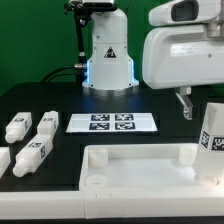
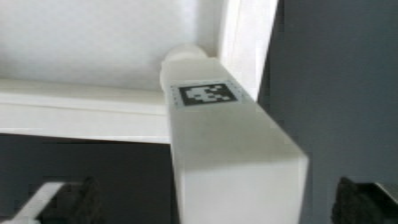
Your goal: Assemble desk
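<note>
**Desk leg stands at the top's corner, between spread pincer fingers**

Desk top (image 1: 140, 168), a white tray with a raised rim, lies along the near edge of the exterior view. One leg (image 1: 213, 140) stands upright at the top's end on the exterior view's right. Its long axis is vertical and it carries a black-and-white tag (image 2: 208, 93).

The pincer (image 1: 186, 108) hangs close above that leg. In the wrist view the leg runs straight away from the camera, down to the corner of the top. The two dark fingers (image 2: 54, 200) sit one on each side of it with a clear gap on both sides. The pincer is spread and pinches nothing.

The leg seems to lie on the pincer's own line, so closing would likely catch it across its width, and a straight lift should clear it. Whether the leg is fully seated in its corner socket cannot be told, because the leg itself hides the joint.

The hollow of the top holds nothing. The round socket (image 1: 95, 182) at the near corner on the exterior view's left is empty.

The loose legs (image 1: 45, 125) lie flat in a group well apart from the pincer, on the exterior view's left. The marker board (image 1: 112, 123) lies between them and the pincer.
</note>
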Robot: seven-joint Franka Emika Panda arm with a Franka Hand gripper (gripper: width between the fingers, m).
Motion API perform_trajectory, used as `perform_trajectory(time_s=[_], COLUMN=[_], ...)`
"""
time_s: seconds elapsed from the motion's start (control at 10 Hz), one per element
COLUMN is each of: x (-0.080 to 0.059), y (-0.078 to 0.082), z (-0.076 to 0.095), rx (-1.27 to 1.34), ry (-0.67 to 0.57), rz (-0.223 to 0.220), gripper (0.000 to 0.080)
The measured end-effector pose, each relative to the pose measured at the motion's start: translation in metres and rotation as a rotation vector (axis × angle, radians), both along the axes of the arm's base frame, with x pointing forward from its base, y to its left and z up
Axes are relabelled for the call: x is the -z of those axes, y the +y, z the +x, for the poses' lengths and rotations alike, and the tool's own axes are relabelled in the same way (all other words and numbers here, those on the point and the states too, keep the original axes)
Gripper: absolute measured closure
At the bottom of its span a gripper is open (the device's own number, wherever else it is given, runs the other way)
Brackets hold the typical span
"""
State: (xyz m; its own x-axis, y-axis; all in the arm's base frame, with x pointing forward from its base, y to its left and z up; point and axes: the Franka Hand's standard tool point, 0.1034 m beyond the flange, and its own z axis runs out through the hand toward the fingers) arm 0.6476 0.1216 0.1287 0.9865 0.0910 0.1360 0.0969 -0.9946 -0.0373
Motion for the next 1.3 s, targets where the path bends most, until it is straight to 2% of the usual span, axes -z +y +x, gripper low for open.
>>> perform_trajectory(time_s=[0.1, 0.2, 0.3, 0.4, 0.5, 0.8, 0.9, 1.1, 1.2, 1.3], x=[0.000, 0.000, 0.000, 0.000, 0.000, 0.000, 0.001, 0.001, 0.001, 0.000], y=[0.000, 0.000, 0.000, 0.000, -0.002, -0.005, -0.009, -0.016, -0.014, -0.011], z=[0.000, 0.000, 0.000, 0.000, 0.000, 0.001, 0.002, 0.000, -0.004, -0.005], rx=[0.014, 0.035, 0.044, 0.123, 0.199, 0.365, 0.493, 0.845, 0.974, 0.960], ry=[0.001, 0.002, 0.003, 0.007, 0.009, 0.017, 0.023, 0.071, 0.105, 0.106], rz=[0.002, 0.005, 0.006, 0.017, 0.025, 0.045, 0.067, 0.138, 0.151, 0.138], gripper=[0.0151, 0.0288, 0.0288, 0.0471, 0.0510, 0.0510, 0.0510, 0.0510, 0.0509, 0.0509])
